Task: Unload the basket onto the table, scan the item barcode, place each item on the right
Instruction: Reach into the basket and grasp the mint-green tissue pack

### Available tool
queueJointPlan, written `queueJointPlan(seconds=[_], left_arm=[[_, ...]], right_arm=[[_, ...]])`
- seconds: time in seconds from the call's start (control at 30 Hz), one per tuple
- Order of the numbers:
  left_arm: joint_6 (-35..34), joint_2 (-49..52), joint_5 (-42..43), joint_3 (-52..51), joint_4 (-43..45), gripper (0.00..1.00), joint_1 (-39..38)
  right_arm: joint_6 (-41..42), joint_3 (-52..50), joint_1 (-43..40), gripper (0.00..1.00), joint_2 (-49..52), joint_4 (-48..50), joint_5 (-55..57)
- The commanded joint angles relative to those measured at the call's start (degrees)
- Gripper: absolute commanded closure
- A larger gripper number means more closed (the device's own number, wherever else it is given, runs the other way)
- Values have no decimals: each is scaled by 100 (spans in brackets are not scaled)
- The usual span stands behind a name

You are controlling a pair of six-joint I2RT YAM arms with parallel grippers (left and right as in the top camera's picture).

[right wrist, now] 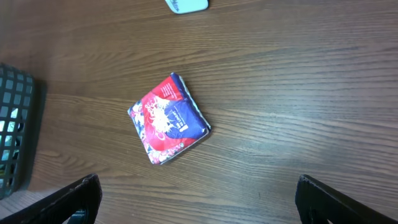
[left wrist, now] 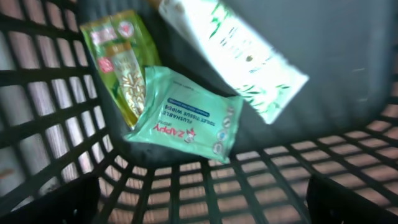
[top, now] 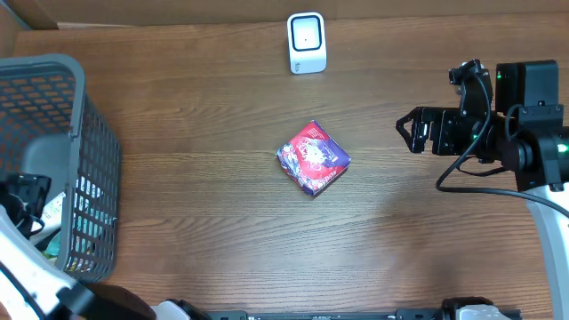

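Wooden table (top: 196,231) bears one red packet (top: 313,157); basket (top: 96,178) holds three packs (left wrist: 186,119); left claw (left wrist: 200,202), right claw (right wrist: 198,198) wide.

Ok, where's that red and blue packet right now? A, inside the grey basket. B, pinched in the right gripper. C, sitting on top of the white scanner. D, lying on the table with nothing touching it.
D: the red and blue packet lies alone on the wooden table, apart from the basket and from the right gripper, whose jaws stand open and empty.
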Motion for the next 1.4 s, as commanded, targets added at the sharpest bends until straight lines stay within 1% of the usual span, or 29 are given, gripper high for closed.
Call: queueJointPlan(seconds=[0.0, 0.17, 0.27, 0.4, 0.47, 0.67, 0.7, 0.73, 0.8, 0.83, 0.87, 1.0, 1.1, 1.2, 1.37], left_arm=[[4, 295, 61, -378, 138, 3, 17], [-48, 498, 22, -951, 490, 5, 17], [-216, 544, -190, -1320, 776, 5, 17], [-282, 553, -225, -1851, 1460, 6, 17], [-280, 553, -227, -2031, 1705, 8, -4], [-275, 553, -227, -2387, 2140, 19, -7], [-278, 553, -229, -2439, 2192, 24, -4], [-275, 553, -227, -2485, 2240, 32, -7], [-275, 553, -229, -2529, 2275, 68, -4], [-275, 553, -225, -2529, 2275, 88, -7], [-278, 553, -223, -2527, 2273, 96, -4], [-275, 551, -205, -2472, 2251, 96, -7], [-275, 540, -177, -2186, 1971, 96, -7], [-273, 459, -179, -1659, 1510, 96, -7], [-267, 192, -177, -387, 632, 96, -7]], right_arm=[[-61, 149, 15, 0, -11, 15, 2], [-63, 149, 15, 0, -11, 37, 2], [-63, 149, 15, 0, -11, 59, 4], [-63, 149, 15, 0, -4, 61, 4], [-63, 149, 15, 0, 0, 59, 4], [-63, 149, 15, 0, 0, 59, 2], [-63, 149, 15, 0, 0, 59, 4], [-63, 149, 15, 0, 0, 59, 2], [-63, 149, 15, 0, 0, 57, 4], [-63, 149, 15, 0, 0, 57, 4], [-63, 149, 15, 0, 2, 57, 4], [-63, 149, 15, 0, 28, 59, 4], [-63, 149, 15, 0, 81, 57, 2], [-63, 149, 15, 0, 138, 37, 4], [-63, 149, 15, 0, 170, 37, 4]])
